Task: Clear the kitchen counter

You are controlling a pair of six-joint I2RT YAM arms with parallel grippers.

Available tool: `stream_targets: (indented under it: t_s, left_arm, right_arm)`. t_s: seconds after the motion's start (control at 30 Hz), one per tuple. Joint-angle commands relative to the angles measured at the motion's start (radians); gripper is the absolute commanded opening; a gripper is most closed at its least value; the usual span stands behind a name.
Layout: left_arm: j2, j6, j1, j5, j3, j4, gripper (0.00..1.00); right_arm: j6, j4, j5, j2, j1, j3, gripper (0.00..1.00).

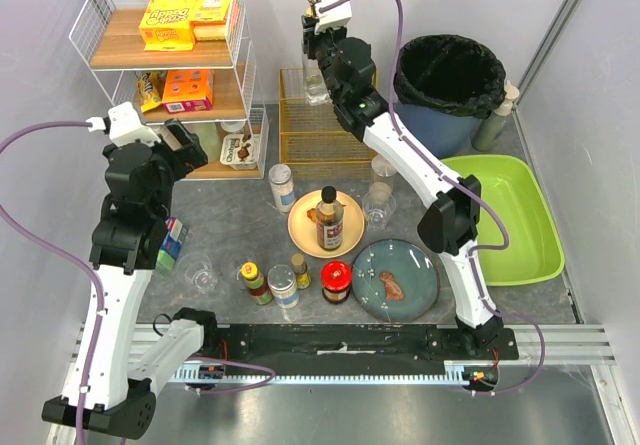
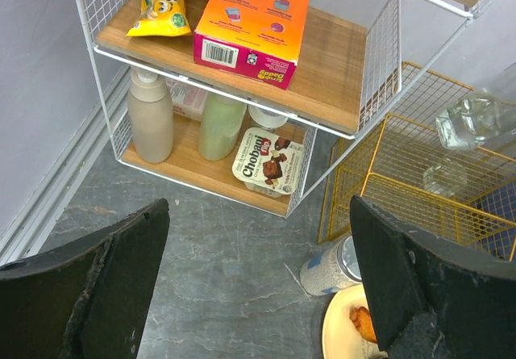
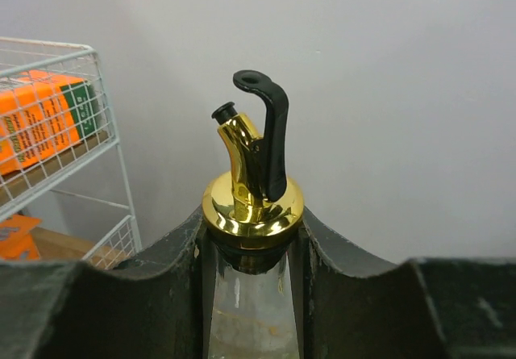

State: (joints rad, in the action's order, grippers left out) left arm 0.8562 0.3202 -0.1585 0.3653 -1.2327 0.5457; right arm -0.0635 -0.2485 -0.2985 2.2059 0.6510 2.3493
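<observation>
The right claw (image 3: 254, 222) is clenched on the neck of a glass bottle (image 3: 242, 310) with a gold pourer (image 3: 242, 161). It is up over the yellow wire basket (image 1: 320, 140), at about 12 o'clock in the top view. The bottle seems to hang clear of the wires, though that is hard to judge. The kitchen counter (image 1: 225, 230) lies below it, spreading toward 6 o'clock. The left claw (image 2: 258, 214) gapes wide with nothing in it, above the counter's 10 o'clock corner, facing the white rack (image 2: 377, 60).

The glass bottle (image 3: 246, 310) is cut off below its neck; the brown morsel (image 1: 395, 286) is perhaps meat.
</observation>
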Motion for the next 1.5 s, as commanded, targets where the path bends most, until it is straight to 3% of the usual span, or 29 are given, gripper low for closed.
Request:
stream_targets:
  t_s: [0.0, 0.43, 0.97, 1.2, 1.47]
  left_arm:
    - [0.014, -0.021, 0.0, 0.004, -0.022, 0.003, 0.98]
    - [0.015, -0.009, 0.001, 0.014, -0.017, 0.022, 0.98]
    - [0.027, 0.005, -0.001, -0.009, -0.004, 0.033, 0.98]
    - [0.029, 0.005, 0.0, -0.015, -0.002, 0.034, 0.98]
    - [0.029, 0.011, -0.001, -0.02, 0.002, 0.037, 0.98]
  right_arm:
    - [-0.05, -0.284, -0.031, 0.004, -0.008, 0.071, 0.0]
    - [-0.113, -0.523, -0.109, 0.118, -0.03, 0.113, 0.0]
    - [-0.18, -0.594, -0.203, 0.218, -0.036, 0.14, 0.0]
    - [-0.19, -0.707, -0.294, 0.282, -0.047, 0.173, 0.0]
    - [-0.164, -0.736, -0.292, 0.296, -0.054, 0.165, 0.0]
